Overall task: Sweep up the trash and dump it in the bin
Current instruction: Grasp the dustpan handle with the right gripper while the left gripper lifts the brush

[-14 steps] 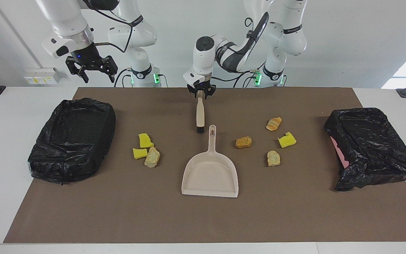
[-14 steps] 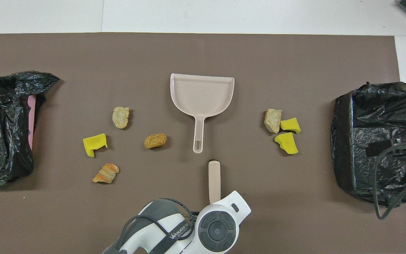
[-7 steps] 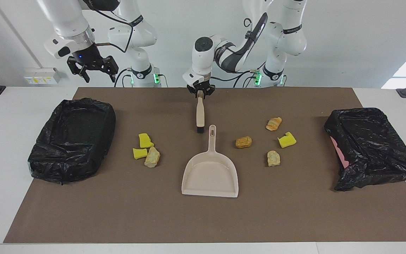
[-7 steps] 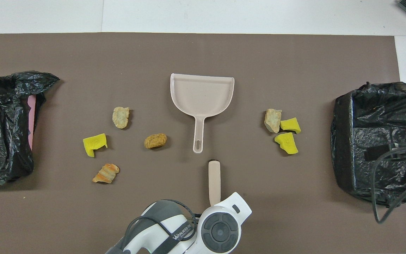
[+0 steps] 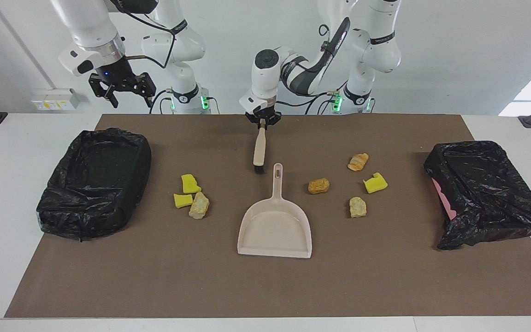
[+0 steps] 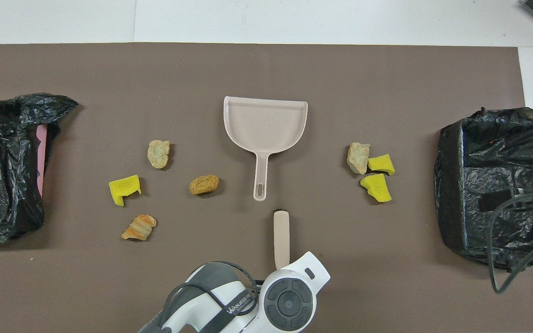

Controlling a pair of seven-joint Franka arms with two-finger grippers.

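Facing view first: the trash lies in two loose groups on the brown mat [image 5: 265,286], either side of the beige dustpan [image 5: 274,230]. Toward the right arm's end sit two yellow sponge pieces [image 5: 190,183] and a tan lump [image 5: 199,205], touching one another. Toward the left arm's end lie an orange-brown lump [image 5: 318,186], a striped bread piece [image 5: 358,162], a yellow sponge scrap [image 5: 375,183] and a pale lump [image 5: 357,207], each apart from the rest. The dustpan lies flat, its handle pointing at the robots, just short of the dark bristles of the brush [image 5: 259,151]. The left gripper [image 5: 262,121] is clamped on the top of the brush handle. The right gripper [image 5: 121,90] hangs high with its fingers spread, over the mat's edge near the black-lined bin [image 5: 95,184]. A second black-bagged bin [image 5: 486,193] sits at the left arm's end of the table.
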